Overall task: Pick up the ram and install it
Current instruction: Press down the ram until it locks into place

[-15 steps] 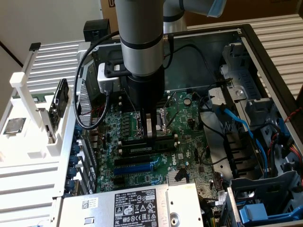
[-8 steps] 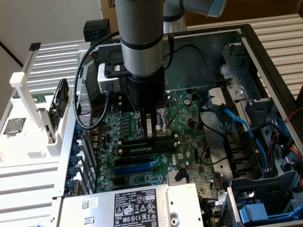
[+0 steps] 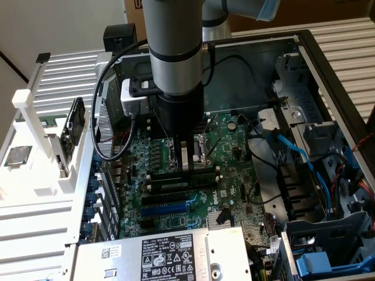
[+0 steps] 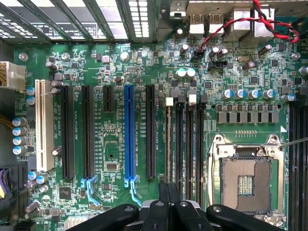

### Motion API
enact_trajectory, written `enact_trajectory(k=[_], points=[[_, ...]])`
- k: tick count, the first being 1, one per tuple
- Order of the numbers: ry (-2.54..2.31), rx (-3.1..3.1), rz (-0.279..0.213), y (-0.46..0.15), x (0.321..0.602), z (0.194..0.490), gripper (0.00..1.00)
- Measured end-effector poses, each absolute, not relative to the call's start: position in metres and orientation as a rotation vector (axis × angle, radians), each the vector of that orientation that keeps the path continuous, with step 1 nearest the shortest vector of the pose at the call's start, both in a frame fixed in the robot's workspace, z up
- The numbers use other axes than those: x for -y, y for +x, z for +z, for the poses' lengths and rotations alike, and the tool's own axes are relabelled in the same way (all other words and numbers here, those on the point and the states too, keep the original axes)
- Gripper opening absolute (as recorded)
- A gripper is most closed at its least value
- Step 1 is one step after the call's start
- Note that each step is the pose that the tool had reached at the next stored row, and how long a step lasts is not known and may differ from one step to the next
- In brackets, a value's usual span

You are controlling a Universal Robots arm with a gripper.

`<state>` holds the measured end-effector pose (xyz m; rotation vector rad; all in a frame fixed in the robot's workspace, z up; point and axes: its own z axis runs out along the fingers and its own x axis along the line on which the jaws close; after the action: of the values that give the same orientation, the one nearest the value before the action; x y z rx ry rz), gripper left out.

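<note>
The ram [image 4: 168,144] stands edge-up in the outermost of the long black memory slots [image 4: 188,144], seen as a thin pale line running between the white end clips. In the exterior view the ram [image 3: 205,171] lies along the memory slot nearest the blue card slot on the green motherboard [image 3: 234,175]. My gripper [image 3: 186,165] reaches straight down onto the ram's middle, fingers pressed together. In the wrist view the gripper [image 4: 169,190] is shut, its tips in line with the ram's top edge. Whether the tips touch the ram I cannot tell.
The open processor socket [image 4: 245,183] lies beside the memory slots, and the blue card slot [image 4: 129,134] on their other side. At the exterior view's left, a white rack [image 3: 35,170] holds a silver processor chip [image 3: 17,155] and an upright dark board [image 3: 75,126]. Blue cables [image 3: 299,158] and drive cages are at the right.
</note>
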<state>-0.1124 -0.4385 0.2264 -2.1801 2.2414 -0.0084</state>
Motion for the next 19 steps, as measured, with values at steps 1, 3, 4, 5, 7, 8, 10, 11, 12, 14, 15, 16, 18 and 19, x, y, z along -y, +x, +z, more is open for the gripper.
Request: enact_trajectory(k=[1, 3, 4, 5, 7, 8, 10, 11, 12, 14, 15, 16, 18, 19], points=[[-2.179, -2.241, -0.008, -0.1125, 0.4386, 0.2262, 0.11], [-2.178, -2.24, -0.006, -0.1124, 0.4387, 0.2261, 0.11], [-2.178, -2.239, -0.004, -0.1125, 0.4387, 0.2261, 0.11], [-2.177, -2.239, -0.003, -0.1126, 0.4388, 0.226, 0.11], [-2.176, -2.237, 0.0, -0.1127, 0.439, 0.226, 0.11], [-2.176, -2.237, 0.001, -0.1128, 0.4391, 0.226, 0.11], [-2.175, -2.236, 0.002, -0.113, 0.4391, 0.2259, 0.11], [-2.174, -2.236, 0.003, -0.1131, 0.4392, 0.2259, 0.11], [-2.174, -2.236, 0.004, -0.1132, 0.4393, 0.226, 0.11], [-2.174, -2.235, 0.004, -0.1133, 0.4394, 0.2261, 0.11], [-2.174, -2.235, 0.005, -0.1133, 0.4394, 0.2265, 0.11], [-2.173, -2.234, 0.006, -0.1134, 0.4393, 0.2274, 0.11], [-2.172, -2.234, 0.008, -0.1136, 0.4393, 0.2316, 0.11], [-2.172, -2.234, 0.008, -0.1137, 0.4393, 0.2347, 0.11]])
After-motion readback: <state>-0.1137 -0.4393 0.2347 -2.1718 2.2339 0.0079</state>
